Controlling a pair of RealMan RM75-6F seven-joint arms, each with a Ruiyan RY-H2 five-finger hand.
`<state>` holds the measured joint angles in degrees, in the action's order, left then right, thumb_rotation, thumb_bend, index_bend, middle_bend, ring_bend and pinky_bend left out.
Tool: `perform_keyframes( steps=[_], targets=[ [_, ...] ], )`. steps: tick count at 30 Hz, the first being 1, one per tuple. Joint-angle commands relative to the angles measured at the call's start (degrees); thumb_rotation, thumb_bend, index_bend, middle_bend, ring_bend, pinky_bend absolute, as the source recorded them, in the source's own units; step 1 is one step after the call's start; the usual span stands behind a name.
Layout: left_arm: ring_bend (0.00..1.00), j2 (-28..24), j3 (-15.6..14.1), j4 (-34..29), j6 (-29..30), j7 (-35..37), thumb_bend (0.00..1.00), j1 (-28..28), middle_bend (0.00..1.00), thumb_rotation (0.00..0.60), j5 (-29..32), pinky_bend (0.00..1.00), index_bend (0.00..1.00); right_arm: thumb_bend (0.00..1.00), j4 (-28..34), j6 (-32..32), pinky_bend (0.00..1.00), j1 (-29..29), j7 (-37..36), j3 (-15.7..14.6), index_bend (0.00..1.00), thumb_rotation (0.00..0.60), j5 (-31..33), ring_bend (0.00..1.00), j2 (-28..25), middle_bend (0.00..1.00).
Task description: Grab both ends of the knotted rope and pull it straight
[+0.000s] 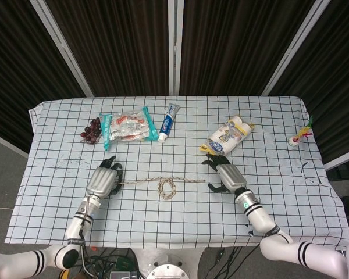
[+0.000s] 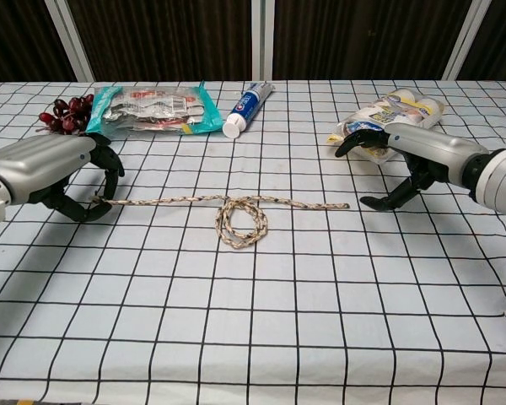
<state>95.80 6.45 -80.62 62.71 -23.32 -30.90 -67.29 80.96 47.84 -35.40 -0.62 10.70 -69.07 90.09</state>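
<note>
rope: the knotted rope (image 2: 236, 213) is lying across the middle of the table (image 1: 180, 218), loop (image 1: 167, 188) roughly halfway along, both tails running out toward the side edges

left robot hand: the left robot hand (image 2: 63, 173) is curling around the left tail, looks like it's gripping it

right robot hand: the right robot hand (image 2: 402, 164) is hovering spread wide, holding nothing, just beside the free right end (image 2: 341, 205)

risk 1: left one could tug early, so the loose end would slide off

risk 2: fingers brushing the snack bag (image 2: 390, 118) near the far edge

risk 3: thin cord lying flat, so the pinch is probably slipping
</note>
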Motion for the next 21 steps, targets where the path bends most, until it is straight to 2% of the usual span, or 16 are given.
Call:
perform_keyframes(
  steps=[1, 8, 21],
  targets=[
    [0.04, 0.02, 0.12, 0.12, -0.07, 0.39, 0.36, -0.07, 0.26, 0.600, -0.13, 0.14, 0.63, 0.28, -0.57, -0.81, 0.00, -0.96, 1.04, 0.17, 0.20, 0.600, 1.16, 0.00, 0.88, 0.04],
    [0.04, -0.10, 0.33, 0.17, -0.04, 1.11, 0.36, 0.00, 0.26, 0.600, -0.08, 0.14, 0.63, 0.28, -1.26, -1.15, 0.00, -2.86, 3.40, 0.74, 0.22, 0.600, 2.60, 0.00, 2.51, 0.04],
    [0.04, -0.23, 0.38, 0.21, -0.32, 1.62, 0.36, 0.08, 0.26, 0.600, 0.34, 0.14, 0.64, 0.29, -2.65, -1.60, 0.00, -4.22, 6.58, -0.30, 0.25, 0.600, 5.55, 0.00, 5.24, 0.04]
  ],
)
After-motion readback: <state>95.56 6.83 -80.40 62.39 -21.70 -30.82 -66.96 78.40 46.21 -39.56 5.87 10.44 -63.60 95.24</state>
